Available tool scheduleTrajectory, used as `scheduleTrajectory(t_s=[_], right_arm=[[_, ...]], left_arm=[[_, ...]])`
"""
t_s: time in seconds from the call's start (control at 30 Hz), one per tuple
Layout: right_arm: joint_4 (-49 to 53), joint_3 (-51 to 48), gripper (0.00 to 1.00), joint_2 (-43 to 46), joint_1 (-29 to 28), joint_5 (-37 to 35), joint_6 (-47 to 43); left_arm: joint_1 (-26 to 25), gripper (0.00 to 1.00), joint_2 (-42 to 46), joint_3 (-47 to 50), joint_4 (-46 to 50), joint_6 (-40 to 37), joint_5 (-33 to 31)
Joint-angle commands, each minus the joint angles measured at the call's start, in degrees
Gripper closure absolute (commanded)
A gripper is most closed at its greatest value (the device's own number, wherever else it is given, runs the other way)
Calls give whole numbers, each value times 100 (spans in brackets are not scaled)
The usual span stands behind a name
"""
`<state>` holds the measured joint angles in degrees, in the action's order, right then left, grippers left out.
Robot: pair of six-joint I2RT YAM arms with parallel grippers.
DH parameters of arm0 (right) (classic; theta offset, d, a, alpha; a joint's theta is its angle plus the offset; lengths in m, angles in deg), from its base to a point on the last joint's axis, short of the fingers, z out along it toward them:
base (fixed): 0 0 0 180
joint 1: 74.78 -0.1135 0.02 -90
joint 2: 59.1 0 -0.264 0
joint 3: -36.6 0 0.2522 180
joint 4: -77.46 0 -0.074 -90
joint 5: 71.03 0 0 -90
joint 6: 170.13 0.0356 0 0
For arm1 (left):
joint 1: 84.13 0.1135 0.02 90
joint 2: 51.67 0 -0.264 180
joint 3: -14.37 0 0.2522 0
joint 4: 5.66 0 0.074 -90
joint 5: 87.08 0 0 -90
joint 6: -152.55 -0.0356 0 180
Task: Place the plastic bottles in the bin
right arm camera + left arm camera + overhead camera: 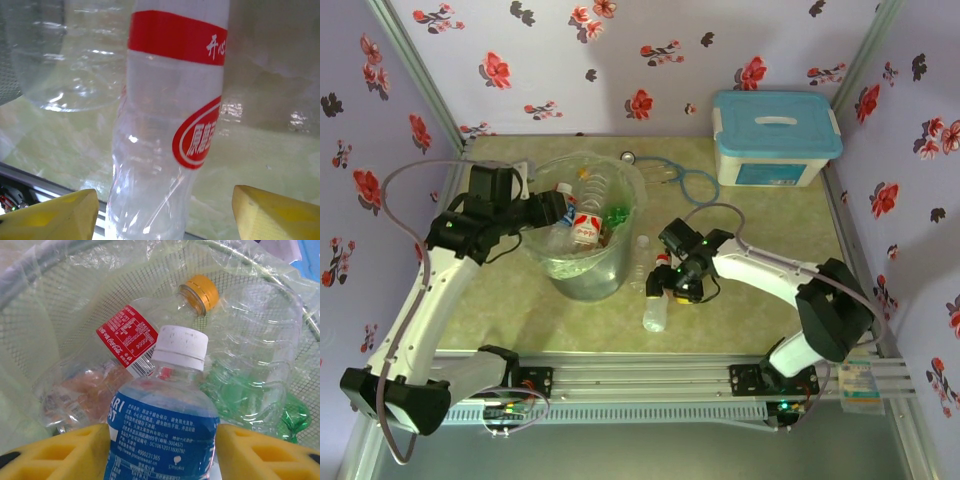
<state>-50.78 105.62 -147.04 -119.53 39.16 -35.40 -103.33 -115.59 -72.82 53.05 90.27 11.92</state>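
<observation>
- Left gripper (558, 206) (162, 442) is over the bin (582, 285) (55, 300) mouth. A blue-label bottle (165, 410) with a white cap stands between its yellow fingers (65, 452).
- Fingers sit against both bottle sides; can't tell whether it is gripped or let go.
- Below in the bin: red-label bottle (127, 337) with an orange cap, green bottle (290, 417).
- Right gripper (673, 285) (165, 207) is low over the table (770, 230), just right of the bin.
- Its jaws are spread around a red-white-label bottle (654, 315) (165, 125), with gaps on both sides, nothing grasped.
</observation>
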Motion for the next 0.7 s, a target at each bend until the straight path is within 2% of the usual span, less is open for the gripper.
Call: scheduleTrajectory(t_s=[0.0, 0.37, 0.57, 0.67], right_arm=[[-383, -130, 30, -176, -3, 61, 194], [-496, -244, 40, -312, 34, -180, 173], [-174, -197, 48, -86, 189, -343, -61], [6, -180, 56, 61, 384, -385, -218]], left_arm=[[0, 39, -55, -396, 497, -266, -134], [74, 37, -486, -1459, 733, -731, -124], [249, 36, -1014, -2513, 1289, -1114, -92], [275, 36, -1240, -2922, 1435, -1190, -17]])
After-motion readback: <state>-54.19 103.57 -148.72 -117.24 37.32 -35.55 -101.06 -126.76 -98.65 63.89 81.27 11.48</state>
